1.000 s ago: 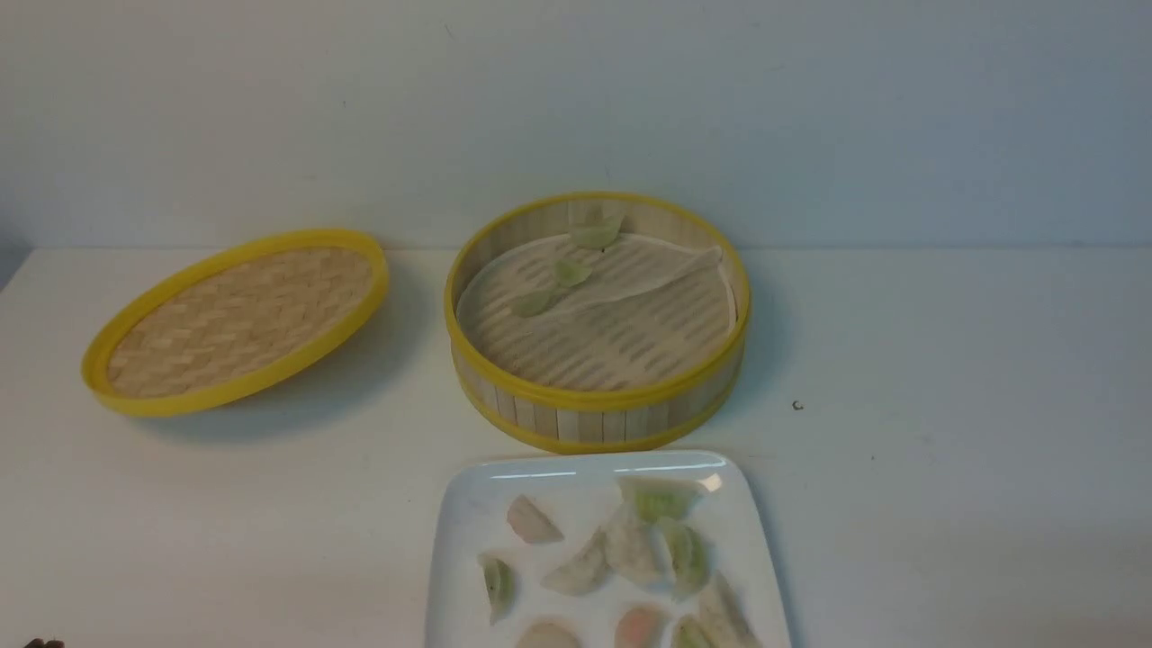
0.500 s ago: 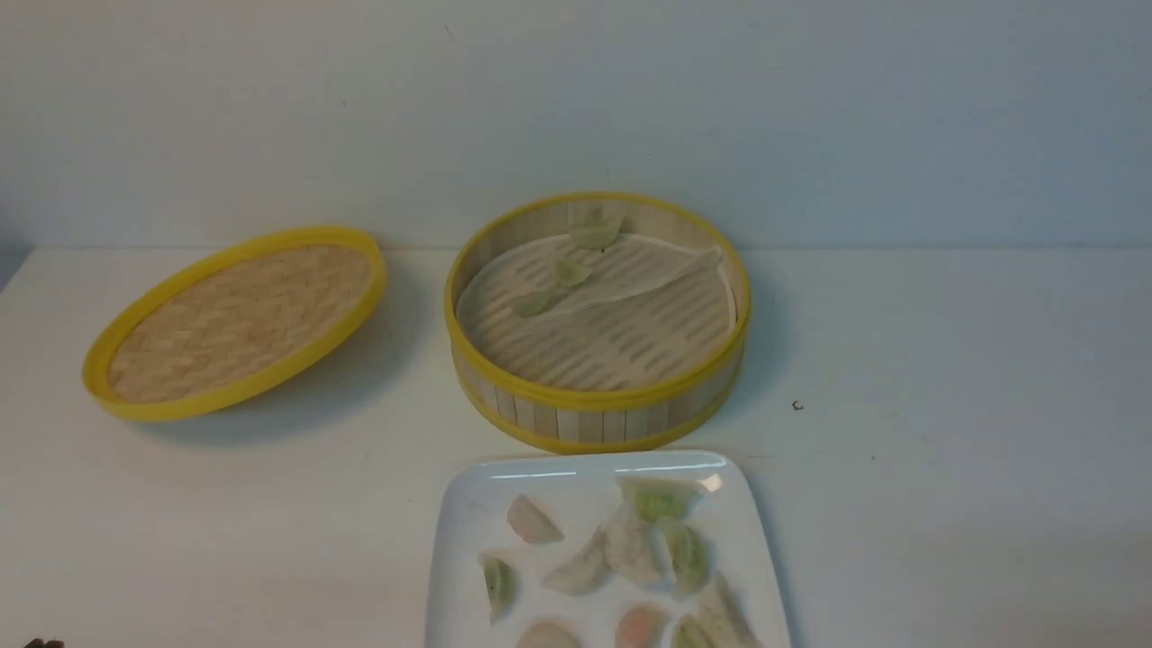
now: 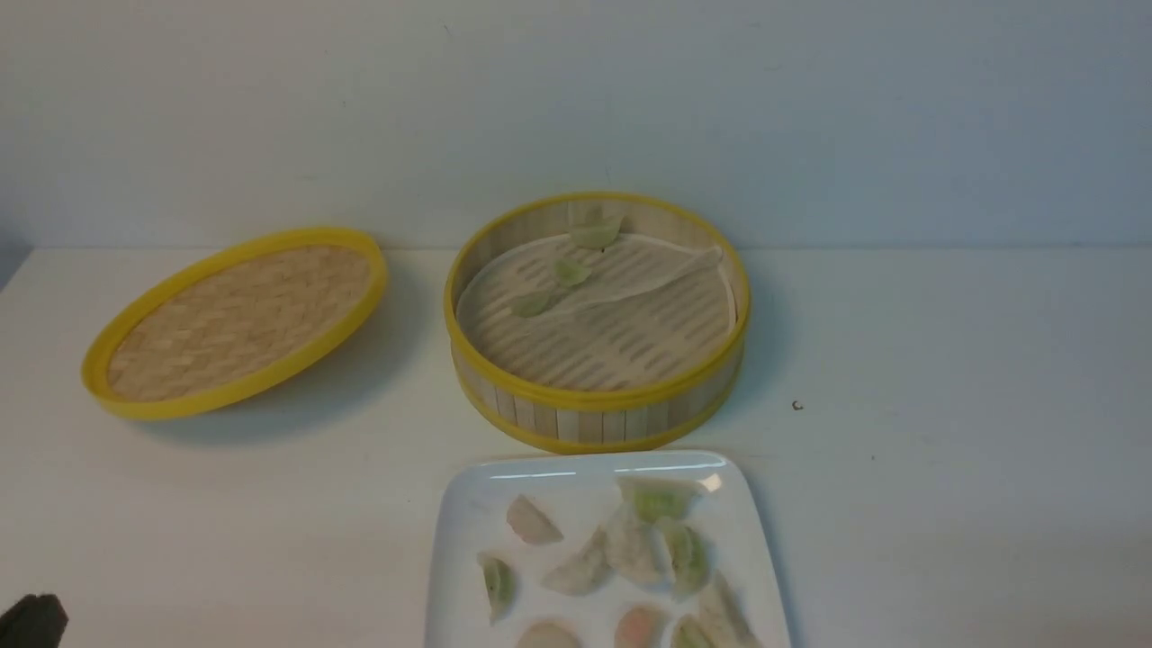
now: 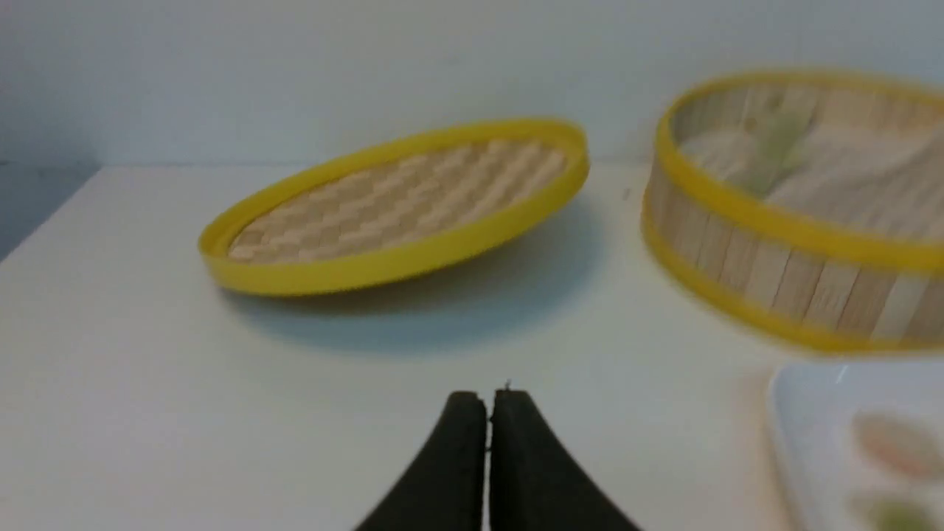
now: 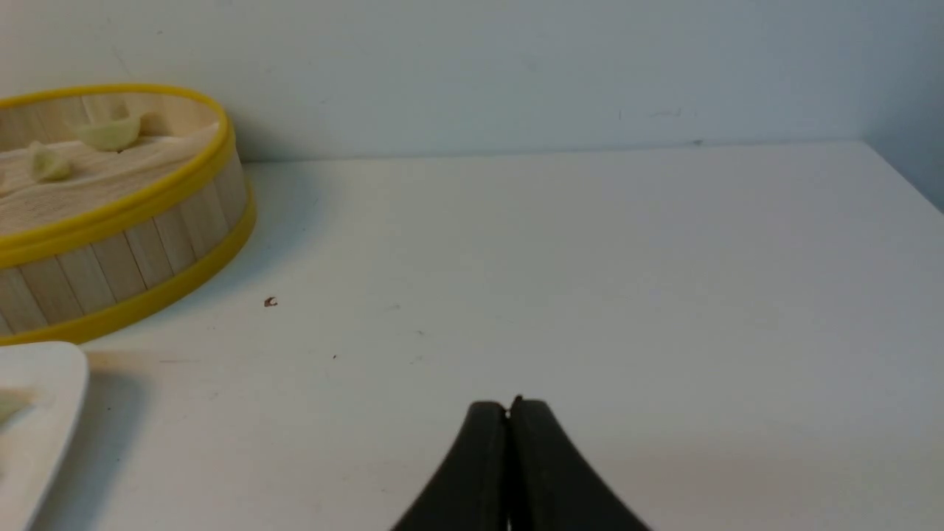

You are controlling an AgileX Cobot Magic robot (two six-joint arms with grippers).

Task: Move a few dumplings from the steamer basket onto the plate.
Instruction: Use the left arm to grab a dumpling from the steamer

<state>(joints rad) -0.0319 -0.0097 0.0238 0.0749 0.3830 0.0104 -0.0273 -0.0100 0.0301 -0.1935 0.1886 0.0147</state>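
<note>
The steamer basket (image 3: pixel 594 416) stands at the middle back of the table. Three pale green dumplings (image 3: pixel 594 236) (image 3: pixel 571 271) (image 3: pixel 533 303) lie on its liner along the far left side. The white plate (image 3: pixel 468 513) sits just in front of the basket and holds several green, whitish and pink dumplings. My left gripper (image 4: pixel 487 398) is shut and empty, low over bare table near the front left corner, where a dark part of it (image 3: pixel 34 621) shows. My right gripper (image 5: pixel 509 405) is shut and empty over bare table to the right of the basket (image 5: pixel 125 258); the front view does not show it.
The shallow woven lid (image 3: pixel 238 319) lies tilted on the table left of the basket, ahead of the left gripper (image 4: pixel 398 206). A small dark speck (image 3: pixel 797 406) lies on the table right of the basket. A pale wall stands close behind.
My left gripper has come further into the front view's bottom left corner. The basket, plate and dumplings have not moved.
</note>
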